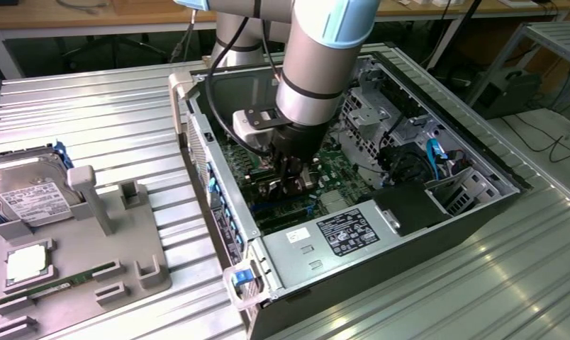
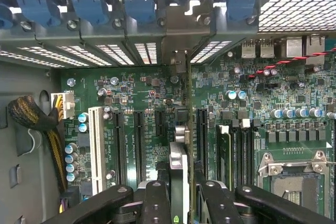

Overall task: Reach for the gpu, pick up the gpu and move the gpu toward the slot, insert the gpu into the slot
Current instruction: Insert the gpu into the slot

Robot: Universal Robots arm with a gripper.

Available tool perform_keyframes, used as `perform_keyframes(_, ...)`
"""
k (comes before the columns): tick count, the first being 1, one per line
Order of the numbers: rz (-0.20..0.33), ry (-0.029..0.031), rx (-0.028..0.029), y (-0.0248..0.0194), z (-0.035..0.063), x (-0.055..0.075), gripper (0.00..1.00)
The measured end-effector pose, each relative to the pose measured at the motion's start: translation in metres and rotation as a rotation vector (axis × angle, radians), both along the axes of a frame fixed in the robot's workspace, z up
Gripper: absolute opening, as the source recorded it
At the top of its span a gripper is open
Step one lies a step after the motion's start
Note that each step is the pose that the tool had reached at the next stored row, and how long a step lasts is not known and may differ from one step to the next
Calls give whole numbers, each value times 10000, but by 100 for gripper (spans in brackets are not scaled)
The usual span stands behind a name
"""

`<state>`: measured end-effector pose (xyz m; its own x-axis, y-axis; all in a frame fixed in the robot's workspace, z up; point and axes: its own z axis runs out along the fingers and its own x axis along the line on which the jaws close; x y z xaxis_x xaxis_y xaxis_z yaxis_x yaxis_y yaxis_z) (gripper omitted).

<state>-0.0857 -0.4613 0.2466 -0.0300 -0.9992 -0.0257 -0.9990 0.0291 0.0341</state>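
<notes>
Gripper [image 1: 290, 185] deep inside the open computer case [image 1: 474, 212] at centre frame in the exterior view, fingers [image 2: 157, 203] pinching the gpu [image 2: 181, 129] edge-on above the green motherboard [image 2: 131, 93]. Seen from the wrist, card standing upright at lower centre, thin edge running up the middle toward its silver bracket [image 2: 176, 56] at the rear wall, among the long dark connectors. Slot itself hidden under the card; seating depth impossible to tell. Judged as the insertion step, late in the task. Best done by keeping the card square to the board, bracket lined with its rear opening, pressing straight down and evenly along the edge, never rocking sideways. Hard drive [image 1: 25, 198] and memory stick [image 1: 53, 287] parked on the grey fixture [image 1: 124, 241] at lower left of the exterior view, well apart from the work.
</notes>
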Motion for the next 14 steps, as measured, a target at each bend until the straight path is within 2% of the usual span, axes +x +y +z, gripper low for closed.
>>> perform_keyframes(10,2,-2,3,0,-7,-2,27)
perform_keyframes(14,1,0,1,2,-68,-6,27)
